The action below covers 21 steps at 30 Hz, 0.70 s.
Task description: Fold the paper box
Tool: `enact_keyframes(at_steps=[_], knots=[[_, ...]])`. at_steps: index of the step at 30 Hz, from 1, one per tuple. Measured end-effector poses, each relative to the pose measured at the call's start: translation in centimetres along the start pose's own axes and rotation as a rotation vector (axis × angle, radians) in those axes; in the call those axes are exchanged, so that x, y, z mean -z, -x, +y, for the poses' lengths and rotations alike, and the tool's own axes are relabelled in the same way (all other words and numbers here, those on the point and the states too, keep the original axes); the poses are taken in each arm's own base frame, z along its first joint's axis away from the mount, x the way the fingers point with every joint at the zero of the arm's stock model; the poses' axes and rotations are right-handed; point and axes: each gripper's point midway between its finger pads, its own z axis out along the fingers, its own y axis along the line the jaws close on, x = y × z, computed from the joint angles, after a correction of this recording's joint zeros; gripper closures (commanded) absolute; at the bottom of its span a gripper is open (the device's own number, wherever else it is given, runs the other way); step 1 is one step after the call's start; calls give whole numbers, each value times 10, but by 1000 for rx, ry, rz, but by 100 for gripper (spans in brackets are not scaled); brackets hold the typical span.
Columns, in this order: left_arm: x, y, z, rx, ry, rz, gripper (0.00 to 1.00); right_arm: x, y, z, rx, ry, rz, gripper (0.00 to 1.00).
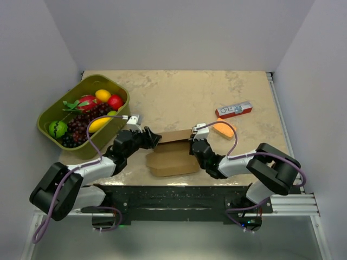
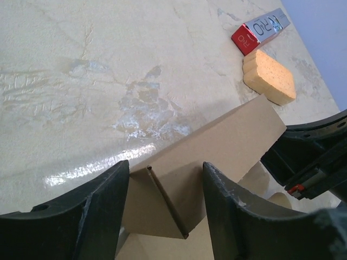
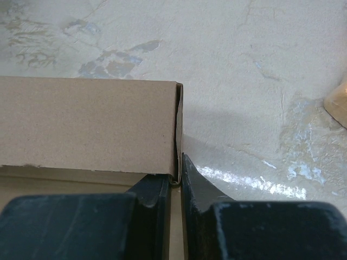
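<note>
Surface: beige marbled worktop (image 1: 179, 92), glossy, with pale glare streaks in both wrist views. Plain light walls (image 1: 179, 32) close it in at the back and on both sides. A black base rail (image 1: 173, 197) runs along the near edge.

Paper box (image 1: 172, 157): plain brown cardboard at the near middle of the worktop, between the two arms. Its base lies flat and its long back wall stands raised.

Left fingers (image 2: 92, 216): wide apart, either side of a folded corner flap at the box's left end. I cannot tell whether they touch the cardboard.

Right fingers (image 3: 198, 195): narrow, pinched on the thin end wall at the box's right corner.

Around:
- Olive-green tub (image 1: 54, 142) at far left, well apart from the box. It holds fruit (image 1: 89, 116): dark grapes, a lemon, a red apple, a green round one and something yellow.
- Orange sponge (image 1: 222, 128) just beyond the right fingers, not touching the box.
- Red-and-white printed carton (image 1: 233, 110) near the sponge, further back.

In the way:
- A purple cable (image 1: 234, 138) from the right arm loops past the sponge.
- In the left wrist view the right arm's black body hides the box's far end
</note>
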Motion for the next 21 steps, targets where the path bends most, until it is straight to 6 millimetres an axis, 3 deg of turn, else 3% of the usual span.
enact_keyframes(at_steps=[8, 13, 21], knots=[[-1, -5, 8, 16, 8, -14, 56, -1, -1, 2, -2, 1, -7, 78], [-2, -6, 7, 16, 4, -14, 57, -2, -35, -9, 39, -30, 75, 68], [-2, -6, 7, 15, -1, -16, 57, -1, -33, -11, 25, -44, 60, 51]])
